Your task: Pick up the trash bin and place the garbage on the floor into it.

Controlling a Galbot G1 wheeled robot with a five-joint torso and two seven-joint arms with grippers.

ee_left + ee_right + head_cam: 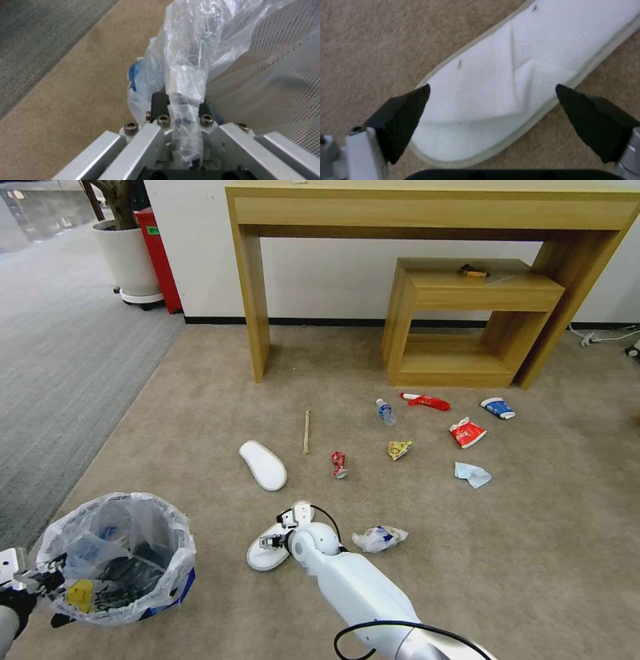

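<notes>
Two grippers at work: left gripper [30, 580] clamped on the rim and bag of the bin [120, 560] beside the robot, seemingly ready for litter; right gripper [491, 112] spread wide, straddling a white slipper [520, 82] on the carpet [200, 400], apparently for grasping.

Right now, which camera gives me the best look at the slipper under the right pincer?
The right wrist view: the slipper lies flat on the carpet between the open right pincer fingers, untouched. The head view shows that slipper small, partly hidden by the arm. The left wrist view looks at the trash bin instead.
</notes>
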